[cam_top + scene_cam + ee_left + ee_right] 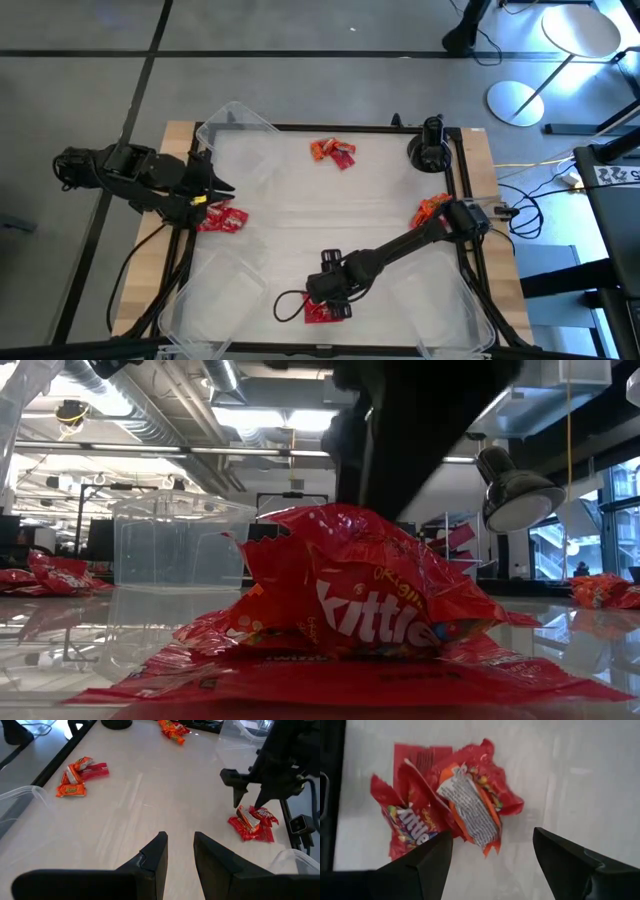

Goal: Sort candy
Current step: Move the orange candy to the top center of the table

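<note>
Bright ceiling lights (262,418) glare; foreground candy (350,600) blurred.

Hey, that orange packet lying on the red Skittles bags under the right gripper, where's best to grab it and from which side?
Probably from straight above, pinching across the narrow width of the orange packet. It lies topmost on the Skittles bags, and the open right gripper already straddles it.

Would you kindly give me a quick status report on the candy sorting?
Right tool open, hovering over the near candy pile. Left tool open, waiting at table's left side. Nothing blocking the pile.
</note>
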Controlling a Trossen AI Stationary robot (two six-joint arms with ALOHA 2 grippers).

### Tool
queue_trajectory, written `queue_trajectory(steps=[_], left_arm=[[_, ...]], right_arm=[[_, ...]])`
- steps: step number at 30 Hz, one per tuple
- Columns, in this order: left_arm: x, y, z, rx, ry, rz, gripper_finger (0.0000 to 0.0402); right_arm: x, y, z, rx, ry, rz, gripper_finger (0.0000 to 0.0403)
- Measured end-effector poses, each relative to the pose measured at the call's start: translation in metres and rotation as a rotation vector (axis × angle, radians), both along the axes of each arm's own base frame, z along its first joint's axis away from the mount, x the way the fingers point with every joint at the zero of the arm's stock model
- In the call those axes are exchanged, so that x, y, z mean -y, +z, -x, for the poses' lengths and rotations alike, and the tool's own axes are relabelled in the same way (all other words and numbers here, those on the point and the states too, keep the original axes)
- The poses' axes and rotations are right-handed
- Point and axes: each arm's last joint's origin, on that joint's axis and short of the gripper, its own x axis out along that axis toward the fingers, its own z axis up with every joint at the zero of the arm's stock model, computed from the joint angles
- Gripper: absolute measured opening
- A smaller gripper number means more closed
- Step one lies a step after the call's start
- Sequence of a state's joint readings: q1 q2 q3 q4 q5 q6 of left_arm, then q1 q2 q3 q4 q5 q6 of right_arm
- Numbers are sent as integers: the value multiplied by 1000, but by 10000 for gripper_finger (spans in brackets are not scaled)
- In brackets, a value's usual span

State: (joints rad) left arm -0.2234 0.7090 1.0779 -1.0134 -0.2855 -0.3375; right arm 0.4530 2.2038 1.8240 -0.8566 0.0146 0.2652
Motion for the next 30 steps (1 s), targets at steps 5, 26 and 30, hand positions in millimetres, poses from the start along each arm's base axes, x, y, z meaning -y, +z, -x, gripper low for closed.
queue_trajectory(steps=[5,26,30], left_arm=[[0,0,0,1,5,7,86],[0,0,0,5,5,6,86],[0,0,0,5,5,6,86]], right_arm=[[-1,-3,-3,23,31,2,276],[1,-30,-1,58,35,-11,119],[0,-27,-1,49,31,-41,24]])
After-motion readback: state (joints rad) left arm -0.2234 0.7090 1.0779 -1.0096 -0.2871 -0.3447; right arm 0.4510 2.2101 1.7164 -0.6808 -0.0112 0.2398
